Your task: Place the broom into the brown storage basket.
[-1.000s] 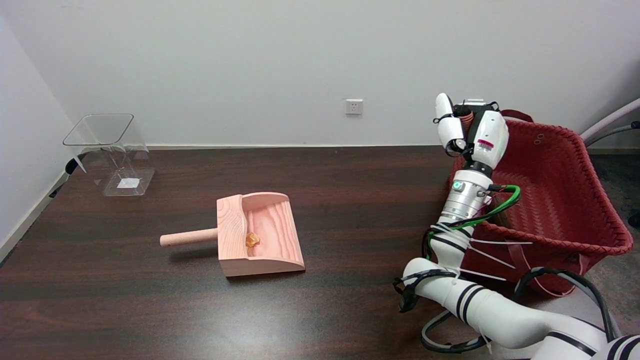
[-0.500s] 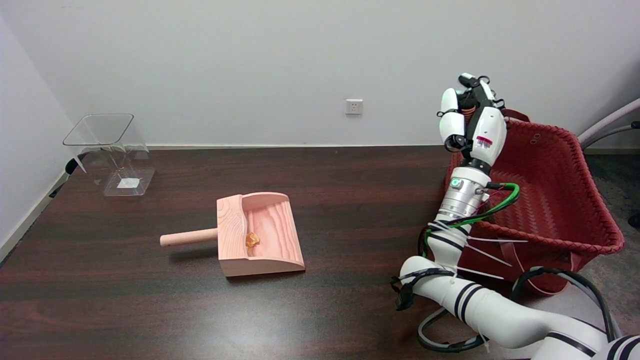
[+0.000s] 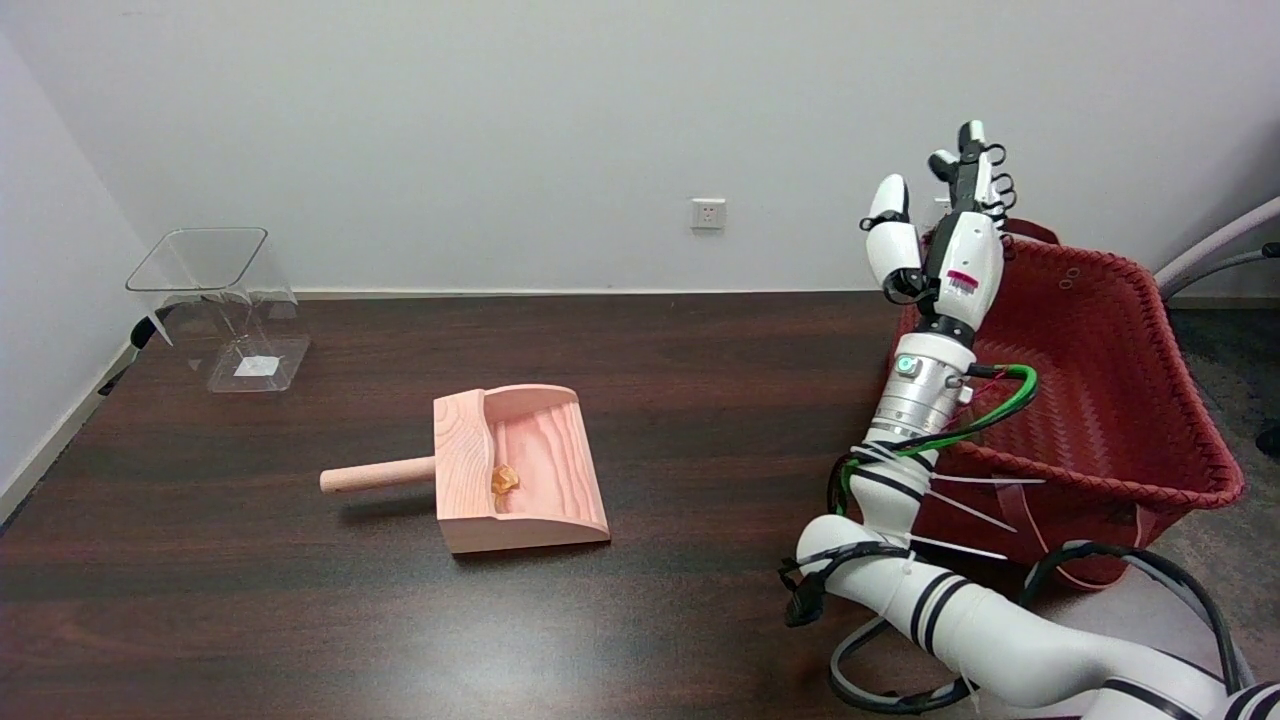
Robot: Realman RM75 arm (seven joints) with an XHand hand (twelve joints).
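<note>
The red woven storage basket [image 3: 1100, 300] stands at the table's right end. My right hand [image 3: 945, 240] is raised above the basket's left rim, palm side turned away. Its fingers point up at a slant and are spread apart, with nothing in them. No broom shows anywhere in the head view. My wrist and forearm hide the near left part of the basket's inside, and the rest of the inside that I can see shows only weave.
A pale wooden dustpan [image 3: 520, 470] with a short handle lies mid-table, a small orange scrap [image 3: 504, 480] inside it. A clear plastic bin [image 3: 225, 300] stands at the far left corner. A chair arm [image 3: 1220, 250] shows behind the basket.
My right hand's fingers have uncurled from a closed pose and now stretch upward. The hand has risen slightly over the basket's rim. Dustpan and bin have not moved.
</note>
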